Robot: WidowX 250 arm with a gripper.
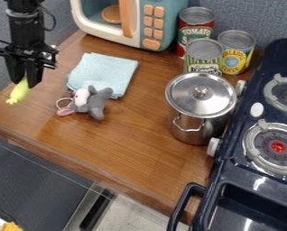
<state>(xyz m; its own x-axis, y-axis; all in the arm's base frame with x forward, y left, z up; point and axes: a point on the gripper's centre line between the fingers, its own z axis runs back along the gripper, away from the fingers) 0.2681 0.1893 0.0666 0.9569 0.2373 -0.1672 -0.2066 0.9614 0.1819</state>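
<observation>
At the upper left, my gripper (24, 83) hangs over the left end of the wooden counter, shut on a small yellow-green toy (19, 92) that points down and to the left. To its right, a grey and white plush mouse (91, 101) with pink ears lies on the counter, against the lower edge of a folded light blue cloth (102, 74). A lidded steel pot (200, 106) stands farther right, beside the stove.
A toy microwave (131, 22) stands at the back, with several cans (235, 50) to its right. The dark blue toy stove (245, 169) takes up the right side. The wooden counter's (118, 146) front edge slants down to the right.
</observation>
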